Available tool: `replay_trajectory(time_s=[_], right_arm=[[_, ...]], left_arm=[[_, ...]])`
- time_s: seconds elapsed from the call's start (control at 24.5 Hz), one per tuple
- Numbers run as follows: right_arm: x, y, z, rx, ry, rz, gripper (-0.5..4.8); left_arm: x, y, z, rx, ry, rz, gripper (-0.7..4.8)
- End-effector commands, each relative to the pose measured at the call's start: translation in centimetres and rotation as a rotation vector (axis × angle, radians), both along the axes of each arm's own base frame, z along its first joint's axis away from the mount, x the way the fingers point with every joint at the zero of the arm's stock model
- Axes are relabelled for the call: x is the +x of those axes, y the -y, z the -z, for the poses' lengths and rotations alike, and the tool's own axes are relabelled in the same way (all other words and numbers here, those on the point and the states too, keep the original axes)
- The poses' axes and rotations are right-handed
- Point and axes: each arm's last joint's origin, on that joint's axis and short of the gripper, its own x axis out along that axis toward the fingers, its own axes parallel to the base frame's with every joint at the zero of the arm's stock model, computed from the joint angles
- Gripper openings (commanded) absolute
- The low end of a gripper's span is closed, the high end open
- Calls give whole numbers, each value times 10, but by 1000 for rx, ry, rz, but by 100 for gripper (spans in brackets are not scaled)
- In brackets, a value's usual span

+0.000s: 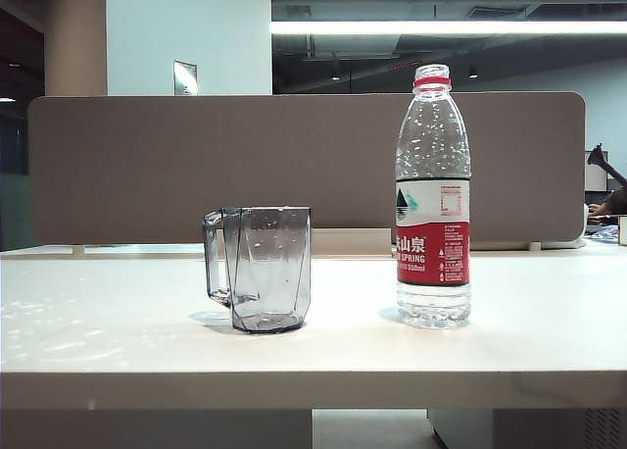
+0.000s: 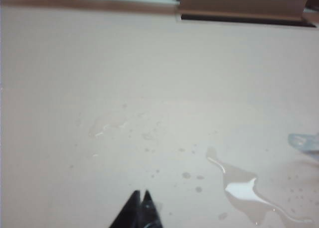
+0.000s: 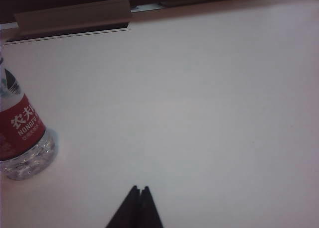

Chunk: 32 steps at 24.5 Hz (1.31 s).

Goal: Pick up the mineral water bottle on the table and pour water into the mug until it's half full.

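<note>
The tall clear plastic mineral water bottle (image 3: 21,133) with its red label stood upright on the white table (image 1: 509,351), beside the closed, empty right gripper (image 3: 139,189), which was seemingly the nearer. The left gripper (image 2: 141,194), also pinched closed and empty, hovered over spilled droplets, the smoky-grey faceted mug (image 1: 261,269) standing apart from the bottle

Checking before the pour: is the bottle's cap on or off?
Off. The bottle stands upright on the table, with an open mouth above the red neck ring and no cap.

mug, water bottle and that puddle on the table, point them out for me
mug (image 1: 266,268), exterior view, on its faceted front wall
mineral water bottle (image 1: 433,248), exterior view, on the red part of its label
puddle (image 2: 242,189), left wrist view, on its bright wet middle
</note>
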Motion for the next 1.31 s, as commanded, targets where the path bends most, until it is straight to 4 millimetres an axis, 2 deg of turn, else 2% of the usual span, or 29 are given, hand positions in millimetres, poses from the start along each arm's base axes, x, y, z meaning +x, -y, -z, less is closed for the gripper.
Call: replay_trajectory(time_s=[0.04,0.37,0.53,0.57,0.82,0.98,1.31], right_arm=[[0,0,1,3,5,1,-5],[0,0,1,3,5,1,-4],[0,0,1,3,5,1,-5],[0,0,1,3,5,1,-5],[0,0,1,3,5,1,-4],[0,0,1,3,5,1,-4],[0,0,1,3,5,1,-5]], left_arm=[[2,3,-11,1,-6,29,-4],[6,21,-36,4,-33,205,-4],[11,32,-61,14,-102,287,-4],[11,36,-76,17,-104,322,-4],[15,54,-118,12,-50,452,-4],[17,65,-123,17,-66,517,-4],[18,82,-117,39,-123,624,-4]])
